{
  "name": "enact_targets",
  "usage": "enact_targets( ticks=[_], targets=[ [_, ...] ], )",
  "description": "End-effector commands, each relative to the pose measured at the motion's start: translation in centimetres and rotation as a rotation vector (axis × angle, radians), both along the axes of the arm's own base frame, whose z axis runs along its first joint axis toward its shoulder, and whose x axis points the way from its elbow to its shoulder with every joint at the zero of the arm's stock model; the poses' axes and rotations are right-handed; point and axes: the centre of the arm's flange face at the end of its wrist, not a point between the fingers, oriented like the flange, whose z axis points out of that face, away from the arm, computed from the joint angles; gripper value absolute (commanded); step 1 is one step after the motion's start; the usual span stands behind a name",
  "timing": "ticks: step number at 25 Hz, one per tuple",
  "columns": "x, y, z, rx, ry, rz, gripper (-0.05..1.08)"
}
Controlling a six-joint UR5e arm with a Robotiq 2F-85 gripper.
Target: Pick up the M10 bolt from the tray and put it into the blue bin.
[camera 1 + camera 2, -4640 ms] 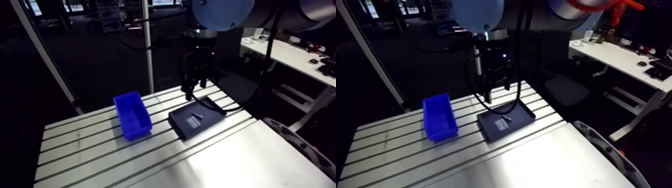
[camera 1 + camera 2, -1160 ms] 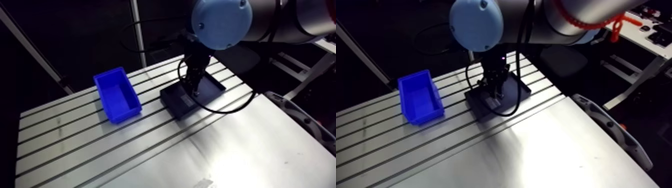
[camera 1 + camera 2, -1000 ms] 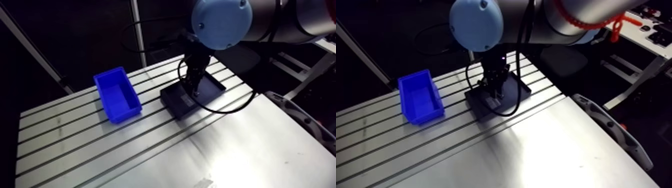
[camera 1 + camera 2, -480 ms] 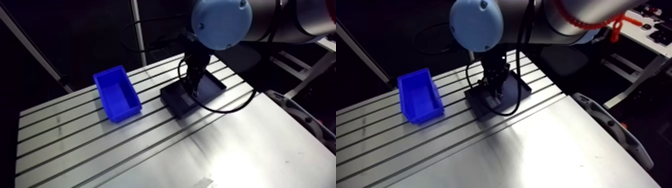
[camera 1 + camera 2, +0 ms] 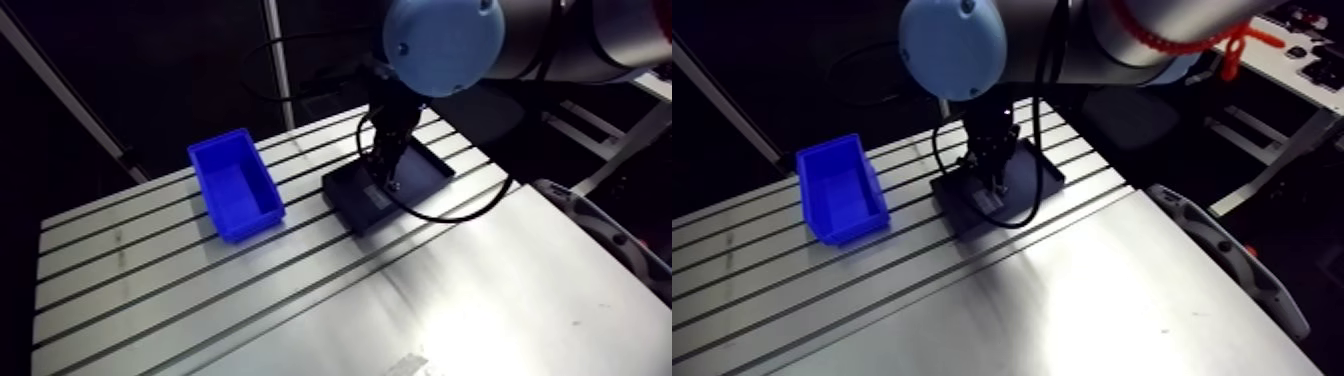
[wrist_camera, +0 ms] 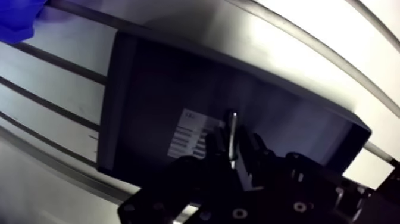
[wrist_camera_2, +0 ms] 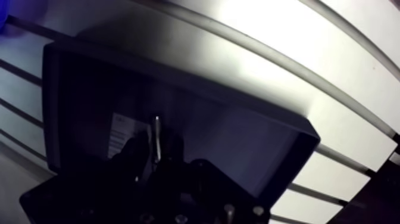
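Reading the wrist view first: gripper [image 6: 232, 154] sits over the black tray [image 6: 146, 83], fingers [image 6: 253, 150] closed in on the M10 bolt [image 6: 230, 126], one on each side of the shank. The bolt pokes out ahead of the fingertips, roughly in line with them. It looks thin, dark grey metal, with a bright glint at its far end. Head end is hidden between the fingers, and threads are too dim to make out. It lies over the edge of a white printed label [image 6: 189, 132] on the tray floor. Can't tell if the bolt touches the floor or is just clear of it.

A scrap of the blue bin [image 6: 16, 16] shows in the wrist view, beyond the tray's far corner.

Arm view gives the layout the wrist view lacks. The whole blue bin [image 5: 236, 186] stands open side up on the slotted table [image 5: 200, 300], beside the tray [image 5: 420, 172] with one table slot's gap between them, not touching. Gripper [image 5: 386, 180] comes straight down into the tray near its middle. Bolt and label can't be picked out there, and the fingers are just a dark shape.
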Motion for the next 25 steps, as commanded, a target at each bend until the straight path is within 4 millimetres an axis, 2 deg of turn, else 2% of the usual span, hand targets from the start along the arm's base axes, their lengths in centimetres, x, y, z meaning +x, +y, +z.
enact_targets(
  ticks=[1, 10, 25],
  targets=[
    [-0.08, -0.08, 0.05, 0.001, 0.001, 0.005, 0.72],
    [-0.01, -0.11, -0.02, -0.001, -0.002, 0.006, 0.72],
    [-0.01, -0.12, 0.24, 0.0, 0.003, 0.014, 0.81]
  ],
)
